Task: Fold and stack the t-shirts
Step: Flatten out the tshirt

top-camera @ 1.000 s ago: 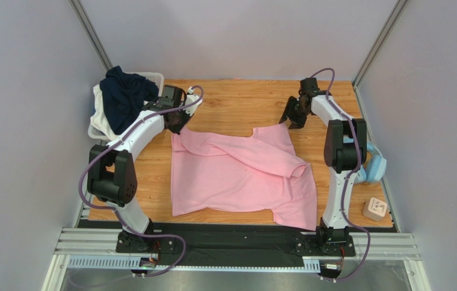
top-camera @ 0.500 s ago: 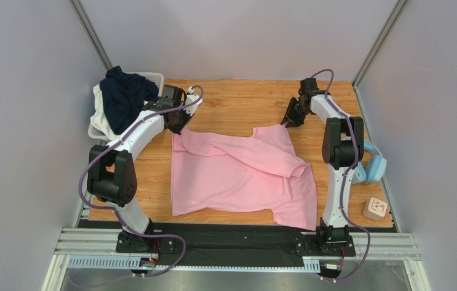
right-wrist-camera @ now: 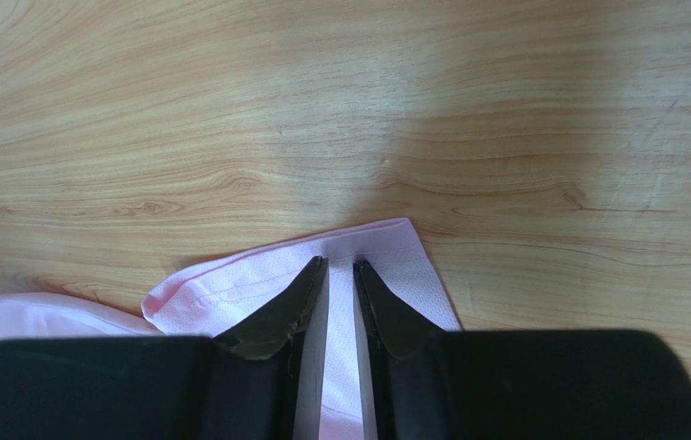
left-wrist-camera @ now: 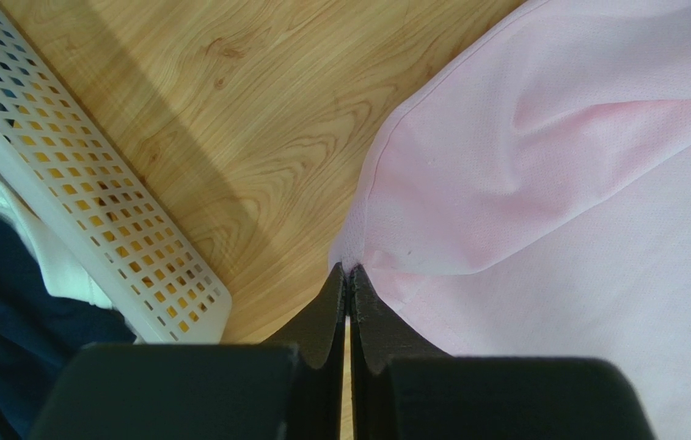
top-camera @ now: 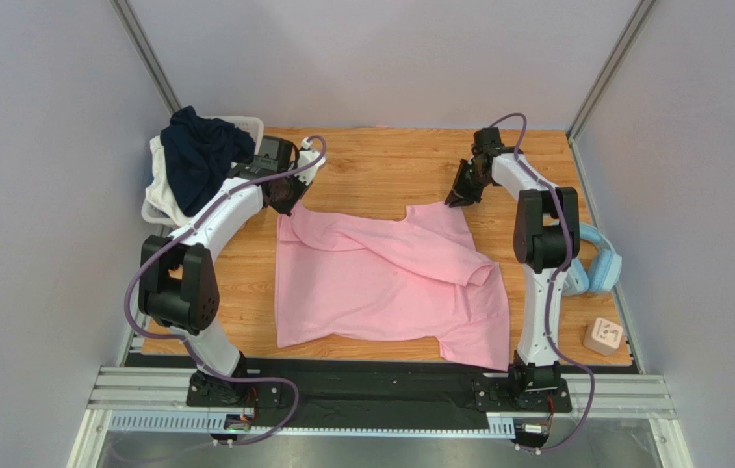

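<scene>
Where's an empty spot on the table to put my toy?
Bare wood lies beyond the pink t-shirt, between the left gripper and right gripper. Crowded: the basket corner, and the right edge with headphones and block.

Top cam: high, on the near side, looking down over the whole table (top-camera: 381, 161). L wrist cam: v. close, aimed down at pink shirt (left-wrist-camera: 551, 183) corner, basket (left-wrist-camera: 92, 202) at frame left. R wrist cam: equally close, probably steeper. All three share the shirt's far edge.
</scene>
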